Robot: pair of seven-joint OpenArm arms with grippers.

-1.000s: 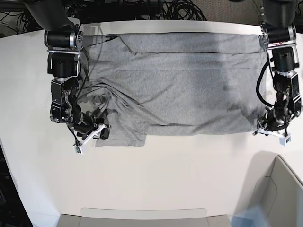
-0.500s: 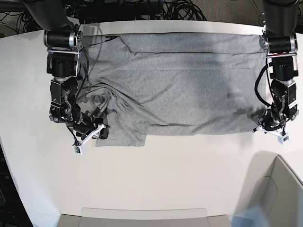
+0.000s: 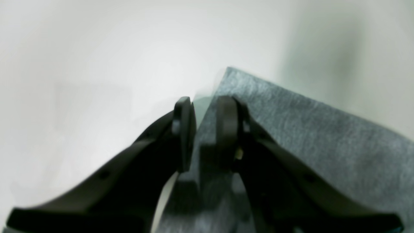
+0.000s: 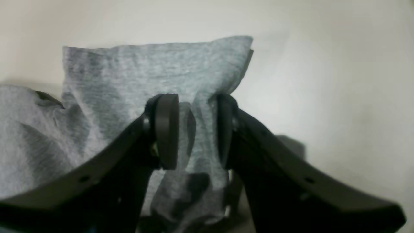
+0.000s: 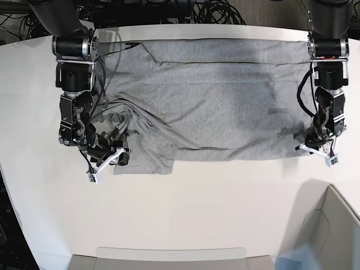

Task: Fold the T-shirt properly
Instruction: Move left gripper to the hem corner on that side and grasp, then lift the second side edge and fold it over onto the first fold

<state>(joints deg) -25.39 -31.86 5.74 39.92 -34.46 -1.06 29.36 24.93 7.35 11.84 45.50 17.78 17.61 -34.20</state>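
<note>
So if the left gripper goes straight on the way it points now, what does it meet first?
Probably the corner of the T-shirt: the left gripper has its open jaws astride that edge, bare table beyond.

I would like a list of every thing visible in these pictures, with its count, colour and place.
T-shirt: one, heather grey, spread across the far half of the table, rumpled at the sleeve end.
Table: one, white, under everything.
Bin: one, pale grey, at the near corner, partly out of frame.
Cables: several, black, behind the table's far edge.
Right gripper: one, black, jaws apart with a bunched sleeve between them; contact unclear.
Left gripper: one, black, jaws apart astride the shirt's corner edge; contact unclear.
</note>
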